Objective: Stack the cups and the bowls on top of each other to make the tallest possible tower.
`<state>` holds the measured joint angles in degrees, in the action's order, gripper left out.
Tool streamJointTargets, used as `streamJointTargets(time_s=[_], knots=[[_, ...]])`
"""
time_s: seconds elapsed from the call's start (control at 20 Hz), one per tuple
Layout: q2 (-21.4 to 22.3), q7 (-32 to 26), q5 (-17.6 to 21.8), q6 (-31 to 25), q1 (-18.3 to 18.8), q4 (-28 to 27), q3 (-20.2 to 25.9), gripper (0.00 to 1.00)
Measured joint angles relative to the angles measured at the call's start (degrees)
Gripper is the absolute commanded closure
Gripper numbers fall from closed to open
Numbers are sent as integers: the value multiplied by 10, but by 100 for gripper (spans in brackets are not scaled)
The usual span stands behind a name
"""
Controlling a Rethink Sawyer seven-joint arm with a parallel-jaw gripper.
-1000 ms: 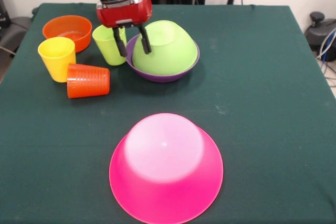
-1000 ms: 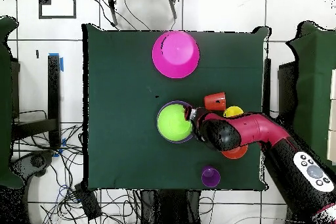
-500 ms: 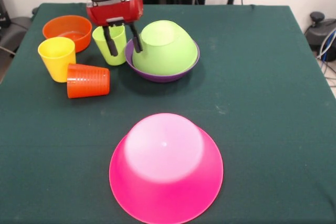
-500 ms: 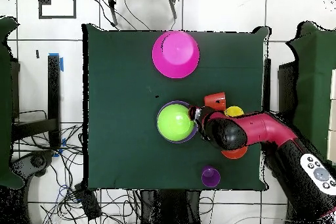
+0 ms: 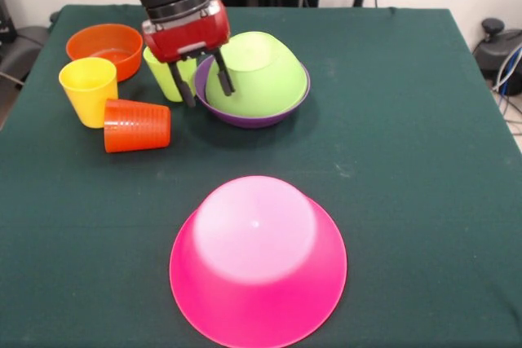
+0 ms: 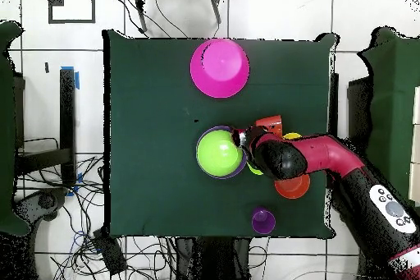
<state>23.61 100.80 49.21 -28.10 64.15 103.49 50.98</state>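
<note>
I see my hand (image 5: 204,85) open, its fingers straddling the purple bowl's (image 5: 245,116) rim. The green bowl (image 5: 259,75) sits upside down in the purple bowl; the green cup (image 5: 167,77) stands just beside it.

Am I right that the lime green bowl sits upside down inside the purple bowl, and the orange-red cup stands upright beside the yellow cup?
Not quite. The front view shows the orange-red cup lying on its side beside the yellow cup. The lime green bowl does sit upside down inside the purple bowl.
</note>
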Motion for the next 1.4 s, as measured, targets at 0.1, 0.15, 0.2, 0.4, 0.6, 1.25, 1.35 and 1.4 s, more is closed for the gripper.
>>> streamJointTargets(time_s=[0.1, 0.15, 0.2, 0.4, 0.6, 1.25, 1.35, 1.4], knots=[[-7, -16, 0, 0, -1, -2, 0, 0], [-12, -25, 0, 0, -1, -3, 0, 0], [-14, -27, 0, 0, -2, -3, 0, 0], [-23, -29, 0, 0, -5, -7, 0, 0], [-25, -29, 0, 0, -8, -8, 0, 0], [-24, -29, 3, 0, -8, -15, -2, 0], [-24, -29, 6, 0, -8, -18, -3, 0], [-24, -29, 8, 0, -8, -19, -3, 0]])
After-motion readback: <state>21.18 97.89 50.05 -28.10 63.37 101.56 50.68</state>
